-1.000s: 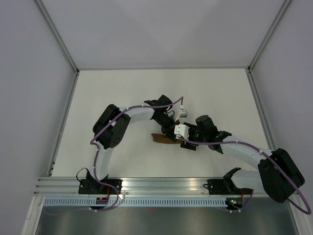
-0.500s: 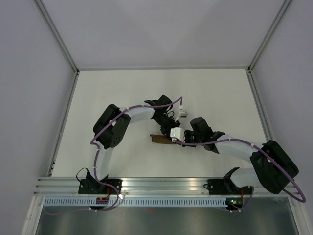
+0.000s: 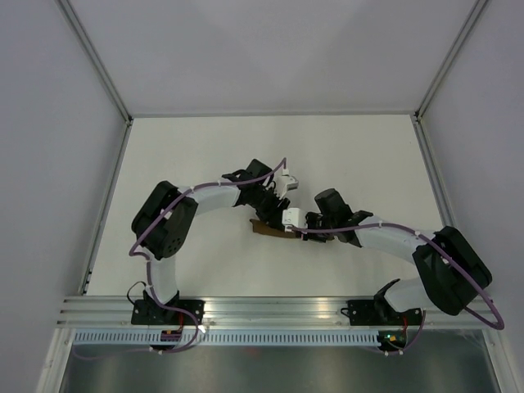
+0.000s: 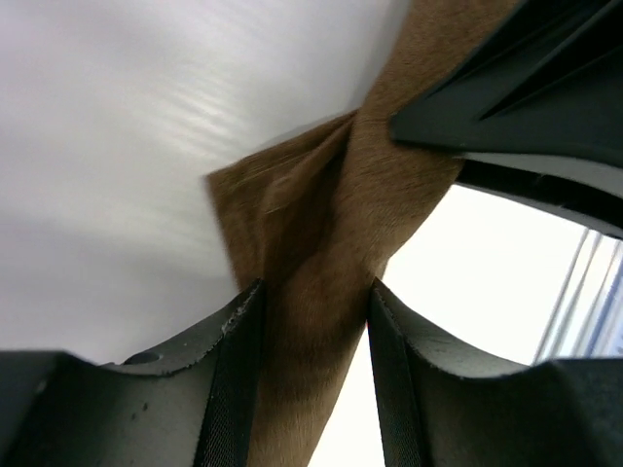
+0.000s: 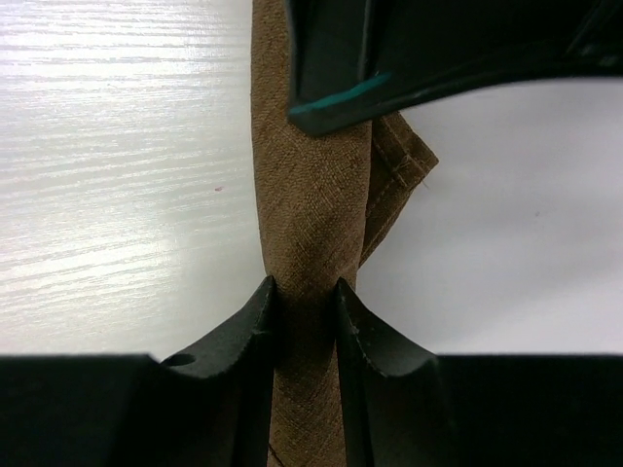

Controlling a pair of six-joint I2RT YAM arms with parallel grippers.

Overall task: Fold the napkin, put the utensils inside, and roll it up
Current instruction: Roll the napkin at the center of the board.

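Observation:
The napkin (image 3: 260,228) is a tight dark-brown roll lying on the white table between both arms. My right gripper (image 5: 307,292) is shut on the napkin (image 5: 311,195), with both fingers pressed into the roll. My left gripper (image 4: 316,302) straddles the napkin (image 4: 321,214) with its jaws apart: the cloth touches the left finger and a gap shows at the right one. In the top view the left gripper (image 3: 273,214) and right gripper (image 3: 278,231) meet over the roll. The utensils are hidden. A loose napkin corner (image 5: 404,161) sticks out beside the roll.
Grey walls enclose the white table (image 3: 196,155) at the left, back and right. An aluminium rail (image 3: 270,309) with both arm bases runs along the near edge. The dark body of the left gripper (image 5: 409,49) hangs just beyond my right fingers, with a thin teal edge.
The right gripper has closed on the napkin roll and slid left. The left gripper has opened from shut, and the left arm's elbow has swung left.

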